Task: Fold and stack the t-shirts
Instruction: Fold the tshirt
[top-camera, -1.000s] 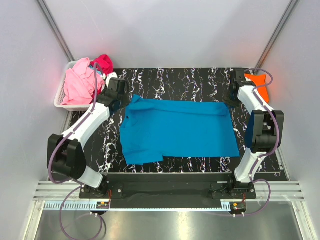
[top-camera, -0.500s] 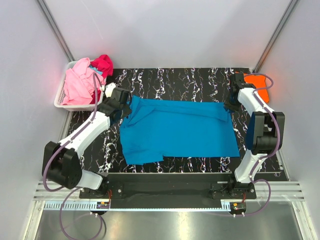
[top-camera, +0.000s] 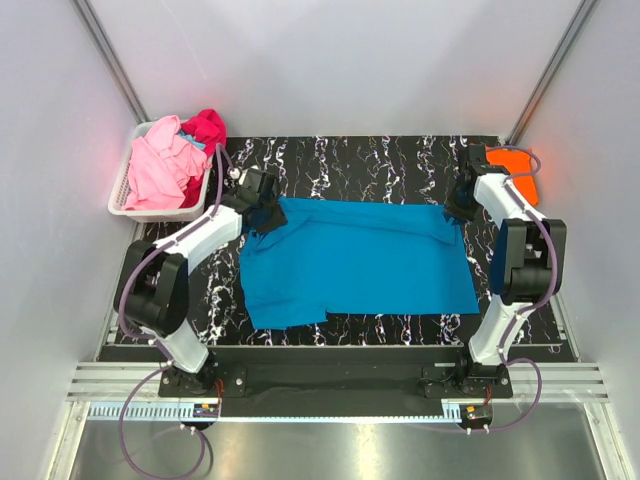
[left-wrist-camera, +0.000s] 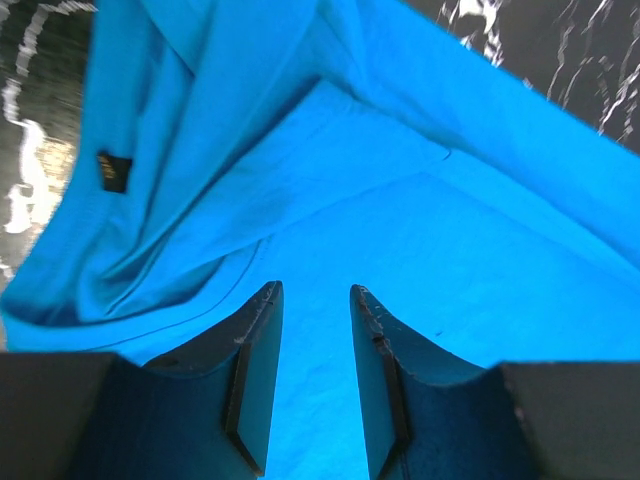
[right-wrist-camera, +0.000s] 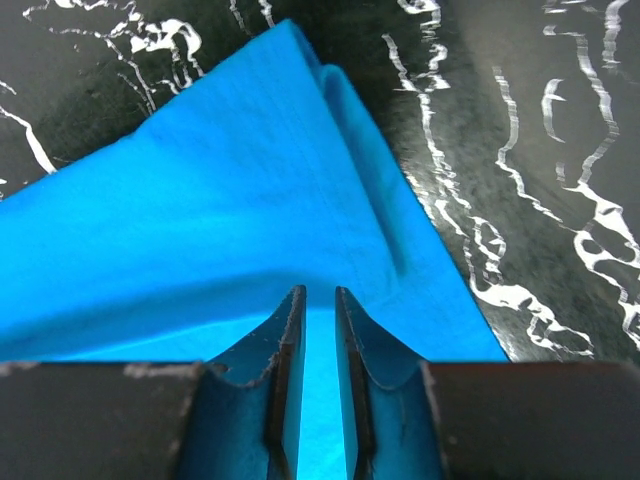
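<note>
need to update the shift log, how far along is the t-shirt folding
Seemingly done: the orange t-shirt, set aside far right. In hand: the turquoise t-shirt lies spread, far edge turned over, left gripper open at its collar end, right gripper at the opposite corner. To do: the pink t-shirt and magenta t-shirt in the white basket.

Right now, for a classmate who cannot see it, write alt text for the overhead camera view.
A turquoise t-shirt lies spread on a black marbled table, with the left end effector and right end effector at its far corners. A white basket of pink shirts sits far left; an orange shirt far right.
</note>
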